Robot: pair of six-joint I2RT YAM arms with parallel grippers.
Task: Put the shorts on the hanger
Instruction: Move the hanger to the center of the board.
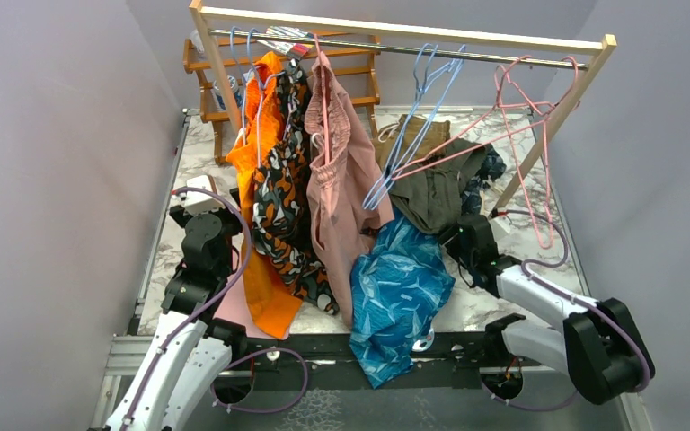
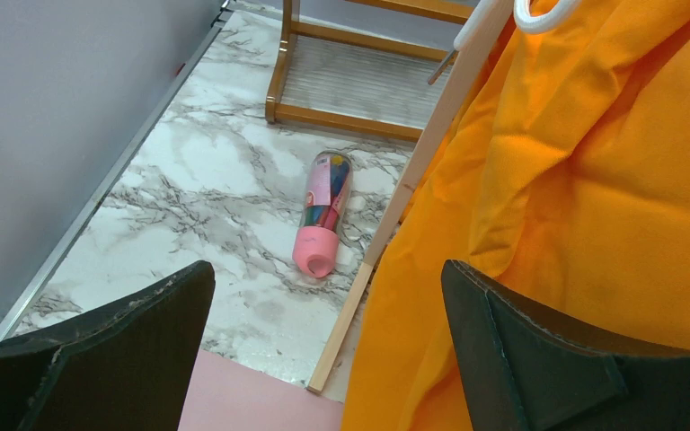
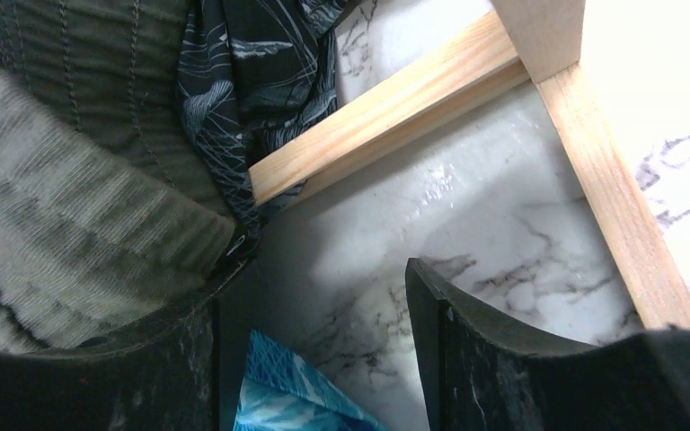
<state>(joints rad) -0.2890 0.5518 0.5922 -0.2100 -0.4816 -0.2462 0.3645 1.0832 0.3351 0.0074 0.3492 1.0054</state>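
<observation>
The teal-blue leaf-print shorts [image 1: 400,292] lie crumpled at the table's front middle, with one end draped over the near edge. The thin pink hanger [image 1: 548,180] hangs by its hook from the rail at the right. My right gripper [image 1: 464,238] is low at the shorts' upper right corner. In the right wrist view it [image 3: 310,296] stands open, and a corner of the shorts [image 3: 292,395] lies between its fingers, close to the left one. My left gripper [image 1: 199,202] stands wide open beside the hanging orange garment [image 2: 593,180] with nothing between its fingers [image 2: 328,296].
A wooden rail rack [image 1: 404,36] carries orange-black shorts [image 1: 283,197], dusty-pink shorts [image 1: 337,171] and light blue hangers [image 1: 422,99]. Olive [image 1: 436,193] and dark patterned [image 3: 252,81] garments are piled behind the teal shorts. A pink bottle [image 2: 322,215] lies by the rack's leg [image 2: 386,233]. A wooden shelf [image 1: 211,63] stands back left.
</observation>
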